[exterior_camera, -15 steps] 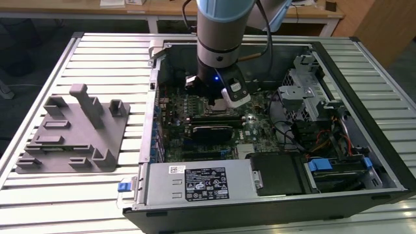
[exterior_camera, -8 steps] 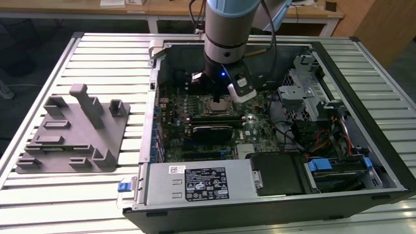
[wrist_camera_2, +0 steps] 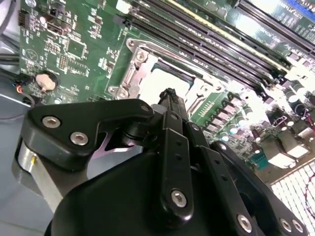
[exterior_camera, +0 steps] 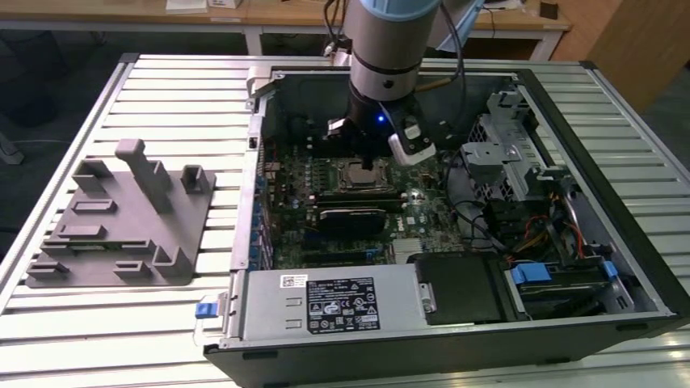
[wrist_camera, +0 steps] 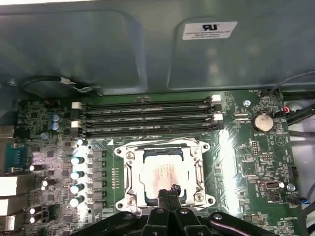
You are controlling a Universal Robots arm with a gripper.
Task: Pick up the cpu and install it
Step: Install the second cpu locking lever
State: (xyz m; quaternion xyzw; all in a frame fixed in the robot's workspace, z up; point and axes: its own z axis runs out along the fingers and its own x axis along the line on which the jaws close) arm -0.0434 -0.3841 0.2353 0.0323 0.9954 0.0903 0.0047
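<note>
above the open metal socket frame (wrist_camera: 165,177) on the green motherboard (wrist_camera: 246,162), the black gripper (wrist_camera: 169,192) is being held with fingertips pressed together, gripping nothing. the flat silvery square cpu (wrist_camera: 160,176) is lying seated inside the frame. any descent is probably best kept vertical and gentle.

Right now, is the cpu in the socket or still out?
In: the cpu lies flat within the socket frame; the shut gripper is at its edge.
</note>
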